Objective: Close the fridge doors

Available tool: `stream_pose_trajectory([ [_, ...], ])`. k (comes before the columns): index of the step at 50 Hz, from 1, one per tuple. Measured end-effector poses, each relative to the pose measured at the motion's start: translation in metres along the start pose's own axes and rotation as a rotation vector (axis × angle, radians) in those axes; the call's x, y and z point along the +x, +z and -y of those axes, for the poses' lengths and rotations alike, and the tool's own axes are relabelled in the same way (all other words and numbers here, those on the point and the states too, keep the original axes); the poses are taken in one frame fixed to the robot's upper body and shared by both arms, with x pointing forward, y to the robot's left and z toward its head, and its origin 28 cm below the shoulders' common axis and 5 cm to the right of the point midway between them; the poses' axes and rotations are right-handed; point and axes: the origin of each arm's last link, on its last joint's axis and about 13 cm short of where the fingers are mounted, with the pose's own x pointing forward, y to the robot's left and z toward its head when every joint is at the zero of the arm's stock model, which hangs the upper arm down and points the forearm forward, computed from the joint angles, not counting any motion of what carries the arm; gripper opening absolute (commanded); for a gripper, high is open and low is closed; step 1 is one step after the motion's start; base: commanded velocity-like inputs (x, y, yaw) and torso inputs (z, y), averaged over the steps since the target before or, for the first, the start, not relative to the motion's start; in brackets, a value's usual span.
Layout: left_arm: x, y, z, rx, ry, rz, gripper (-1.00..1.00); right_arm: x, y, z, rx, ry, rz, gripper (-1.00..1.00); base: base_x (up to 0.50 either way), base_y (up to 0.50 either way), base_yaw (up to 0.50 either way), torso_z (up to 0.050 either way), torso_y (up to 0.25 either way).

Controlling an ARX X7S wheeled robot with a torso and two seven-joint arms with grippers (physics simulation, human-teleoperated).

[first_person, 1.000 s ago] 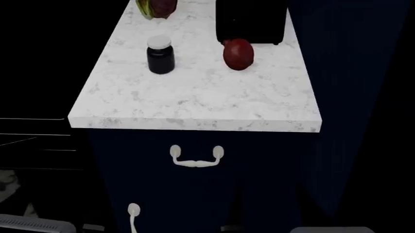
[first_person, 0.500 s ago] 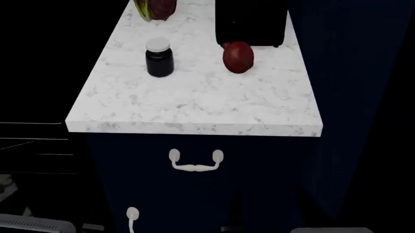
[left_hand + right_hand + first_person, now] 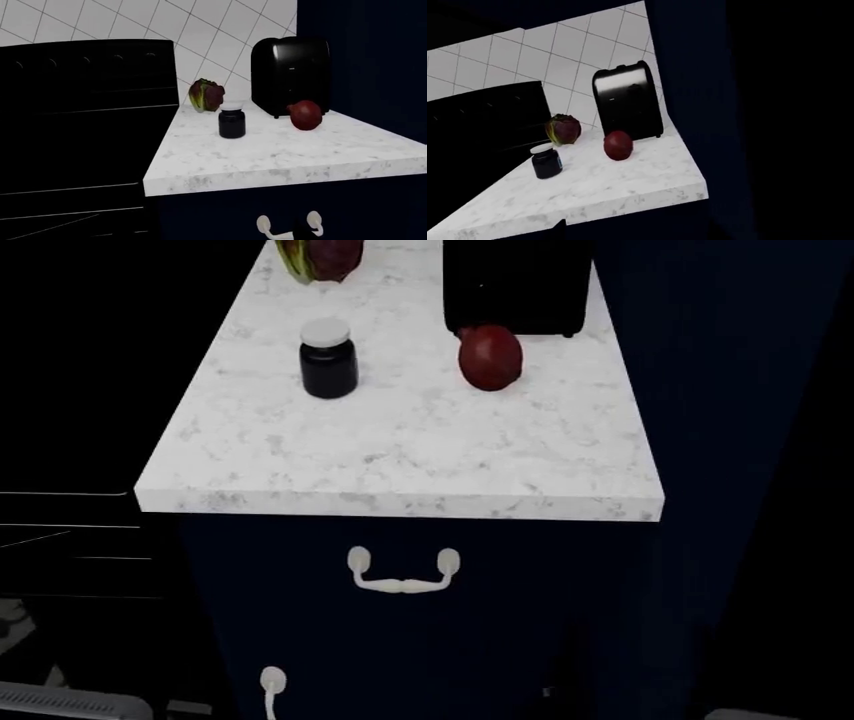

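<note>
The fridge doors are out of view in all three views. Only a dark fingertip (image 3: 304,233) of my left gripper shows, low in the left wrist view, in front of a cream curved handle (image 3: 290,227). A dark fingertip (image 3: 559,227) of my right gripper shows below the counter edge in the right wrist view. Neither view shows how the jaws stand. The head view has grey arm parts (image 3: 67,702) at its bottom edge.
A white marble counter (image 3: 400,450) on a navy cabinet (image 3: 400,640) holds a dark jar (image 3: 327,360), a red fruit (image 3: 490,357), a black toaster (image 3: 518,285) and a leafy vegetable (image 3: 320,255). A black oven (image 3: 80,125) stands left; a tall navy panel (image 3: 707,440) stands right.
The head view has shifted a little, so the counter sits slightly lower in frame. The grey arm part at the bottom right has slid further right and nearly out of view.
</note>
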Motion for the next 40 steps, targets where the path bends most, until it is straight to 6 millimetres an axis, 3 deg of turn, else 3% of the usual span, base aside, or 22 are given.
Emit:
stream_pose_trajectory([
  [40,-0.001,0.001,-0.001,-0.016,-0.006,0.006,1.00,-0.020,0.064,0.036,0.026,-0.259,-0.014,1.00,0.00,0.00,0.00,0.000,0.002],
])
